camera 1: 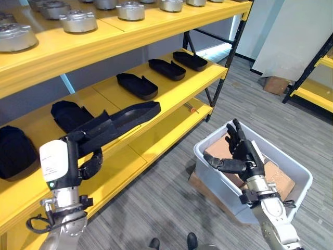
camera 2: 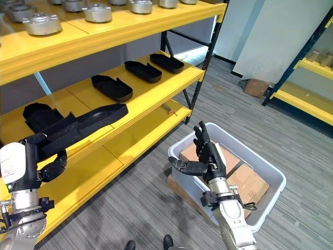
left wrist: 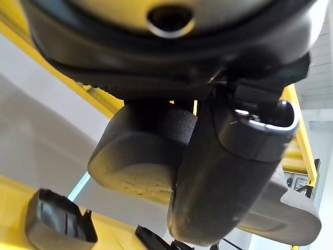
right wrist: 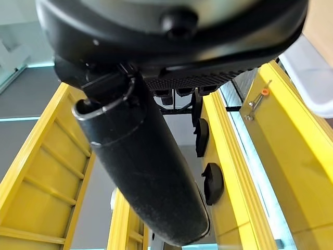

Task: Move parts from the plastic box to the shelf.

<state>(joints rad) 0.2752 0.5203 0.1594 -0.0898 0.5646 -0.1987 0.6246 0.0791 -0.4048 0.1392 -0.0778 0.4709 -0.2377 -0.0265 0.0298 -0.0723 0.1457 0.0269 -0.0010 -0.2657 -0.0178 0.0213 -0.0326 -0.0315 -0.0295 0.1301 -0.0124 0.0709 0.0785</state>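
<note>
Left eye view: left hand [camera 1: 86,156] clasping black part [camera 1: 122,119], right hand [camera 1: 240,151] open, empty

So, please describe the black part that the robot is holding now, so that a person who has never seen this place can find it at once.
Find the yellow shelf and look along its middle level, where black parts lie in a row. The held part is the long black tray at the front edge, gripped at its near end by the left hand. Unlike its neighbours, it juts over the edge instead of lying flat.
</note>
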